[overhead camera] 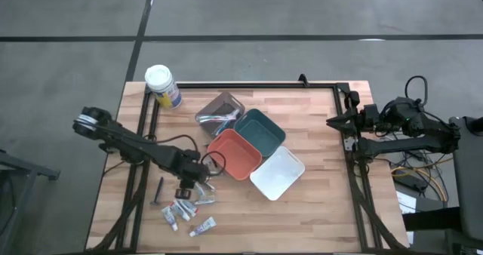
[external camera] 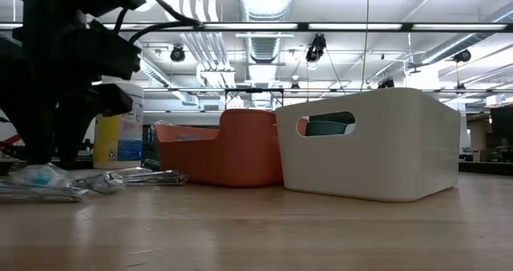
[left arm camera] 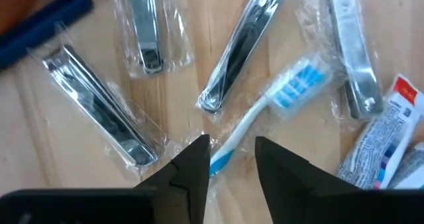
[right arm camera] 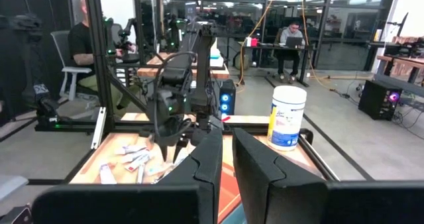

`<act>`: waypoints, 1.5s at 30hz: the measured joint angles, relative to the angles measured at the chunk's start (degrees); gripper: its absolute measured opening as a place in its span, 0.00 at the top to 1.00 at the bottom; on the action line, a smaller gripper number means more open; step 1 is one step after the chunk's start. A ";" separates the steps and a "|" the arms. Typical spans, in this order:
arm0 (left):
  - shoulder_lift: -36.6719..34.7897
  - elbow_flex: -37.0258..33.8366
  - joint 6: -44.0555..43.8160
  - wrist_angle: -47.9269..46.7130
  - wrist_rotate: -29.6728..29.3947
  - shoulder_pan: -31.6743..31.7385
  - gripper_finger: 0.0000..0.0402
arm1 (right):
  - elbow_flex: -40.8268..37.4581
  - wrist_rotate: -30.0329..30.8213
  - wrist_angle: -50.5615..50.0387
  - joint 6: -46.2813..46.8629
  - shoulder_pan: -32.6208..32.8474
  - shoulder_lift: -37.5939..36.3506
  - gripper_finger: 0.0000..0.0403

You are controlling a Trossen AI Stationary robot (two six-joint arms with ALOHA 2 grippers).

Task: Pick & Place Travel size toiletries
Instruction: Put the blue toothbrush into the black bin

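Observation:
The travel size toiletries lie in a loose pile near the table's near-left corner. The left wrist view shows a blue-and-white toothbrush, several wrapped nail clippers and a toothpaste tube. My left gripper is open and points down over the pile. Its fingers stand on either side of the toothbrush's handle end. My right gripper is shut and waits by the table's right edge.
An orange tray, a teal tray and a white tray sit mid-table, right of the pile. A grey see-through tray with wrapped things in it stands behind them. A white-lidded canister stands at the far left. A dark long-handled piece lies left of the pile.

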 joint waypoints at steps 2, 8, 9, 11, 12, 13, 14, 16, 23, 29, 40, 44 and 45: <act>-0.29 0.00 2.38 -0.11 -0.06 -0.14 0.67 | 0.00 0.00 0.00 -0.08 0.01 0.01 0.92; 0.20 -0.04 6.16 -0.16 -0.11 -0.94 0.56 | 0.00 -0.01 0.00 0.00 0.01 -0.01 0.92; 0.21 -0.11 6.18 -0.19 -0.11 -0.98 0.53 | 0.00 0.00 0.00 0.00 -0.01 -0.02 0.92; 0.21 -0.29 6.19 -0.19 -0.54 -0.97 0.49 | 0.00 0.01 0.00 -0.08 0.01 0.00 0.92; 0.21 -0.53 6.21 -0.15 -0.94 -0.96 0.47 | 0.00 0.01 0.00 -0.04 0.00 -0.02 0.92; 0.21 -0.89 6.23 -0.20 -1.28 -0.96 0.45 | 0.00 0.00 0.00 0.01 0.00 -0.01 0.92; 0.21 -1.31 6.26 -0.21 -1.63 -0.96 0.44 | 0.00 -0.01 0.00 -0.01 0.01 -0.01 0.92; 0.21 -2.59 6.29 0.53 -2.48 -0.96 0.42 | 0.00 -0.01 0.00 -0.10 -0.01 -0.01 0.92; -0.03 -6.97 6.30 4.39 -2.89 -0.96 0.44 | 0.00 -0.01 0.00 -0.06 -0.01 -0.02 0.92; -0.10 -7.19 6.23 4.89 -3.76 -0.98 0.54 | 0.00 -0.01 0.00 -0.08 0.00 -0.02 0.92; -0.17 -6.90 4.63 5.78 -3.92 -0.96 0.95 | 0.00 -0.01 0.00 -0.01 0.01 -0.02 0.92; -0.56 -5.87 2.90 5.38 -2.69 -1.01 0.95 | 0.00 -0.01 0.00 -0.05 0.01 -0.02 0.92; -0.86 -5.40 2.28 5.40 -2.49 -1.07 0.93 | 0.00 -0.01 0.00 0.01 0.00 0.00 0.92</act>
